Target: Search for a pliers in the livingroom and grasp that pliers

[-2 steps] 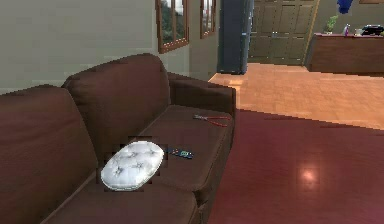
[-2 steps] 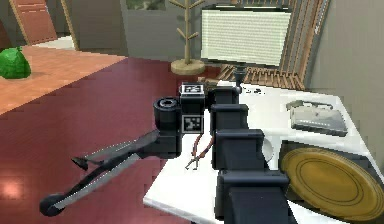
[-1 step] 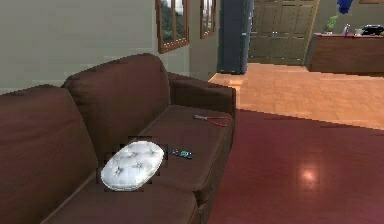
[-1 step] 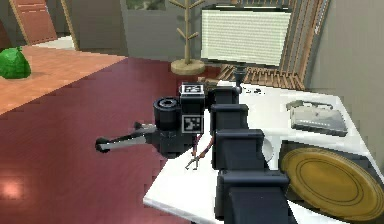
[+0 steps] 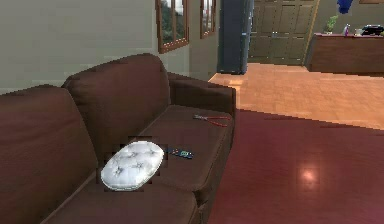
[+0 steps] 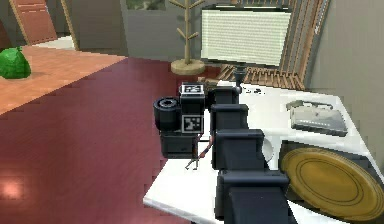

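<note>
Searching looks nearly done: what seems the pliers [image 5: 210,119] lies on the sofa [image 5: 95,100] seat, well apart from the fingers [image 6: 203,152] at the table [image 6: 175,195]. Whether they grasp anything cannot be told. Next, drive alongside.

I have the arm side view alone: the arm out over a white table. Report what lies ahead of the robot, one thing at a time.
Observer: A dark brown leather sofa stands ahead, running along the forward view's left.
Operator: List what lies on it.
Observer: A white round cushion lies on the seat at the nearer end.
Operator: Go on. Look for the pliers.
Observer: A thin red-handled tool, possibly the pliers, lies on the seat at the sofa's far end, close to the armrest.
</note>
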You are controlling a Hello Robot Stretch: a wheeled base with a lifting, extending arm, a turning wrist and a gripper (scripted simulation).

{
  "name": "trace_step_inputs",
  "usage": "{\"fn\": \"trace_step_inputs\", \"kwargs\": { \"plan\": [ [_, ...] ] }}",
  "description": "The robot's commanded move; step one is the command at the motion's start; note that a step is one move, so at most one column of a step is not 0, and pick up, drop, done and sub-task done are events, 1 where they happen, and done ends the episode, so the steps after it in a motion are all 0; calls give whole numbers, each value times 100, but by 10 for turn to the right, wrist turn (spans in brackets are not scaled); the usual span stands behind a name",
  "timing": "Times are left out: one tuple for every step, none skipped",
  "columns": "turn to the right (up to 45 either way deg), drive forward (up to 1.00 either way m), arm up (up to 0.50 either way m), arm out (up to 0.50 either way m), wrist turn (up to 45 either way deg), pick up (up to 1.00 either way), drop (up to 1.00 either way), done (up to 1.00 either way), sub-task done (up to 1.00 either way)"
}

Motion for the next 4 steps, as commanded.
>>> {"fn": "trace_step_inputs", "kwargs": {
  "plan": [
    [0, 0, 0, 0, 90, 0, 0, 0, 0],
    [0, 0, -14, 0, 0, 0, 0, 0, 0],
    [0, 0, 0, 0, 0, 100, 0, 0, 0],
    [0, 0, 10, 0, 0, 0, 0, 0, 0]
  ]
}}
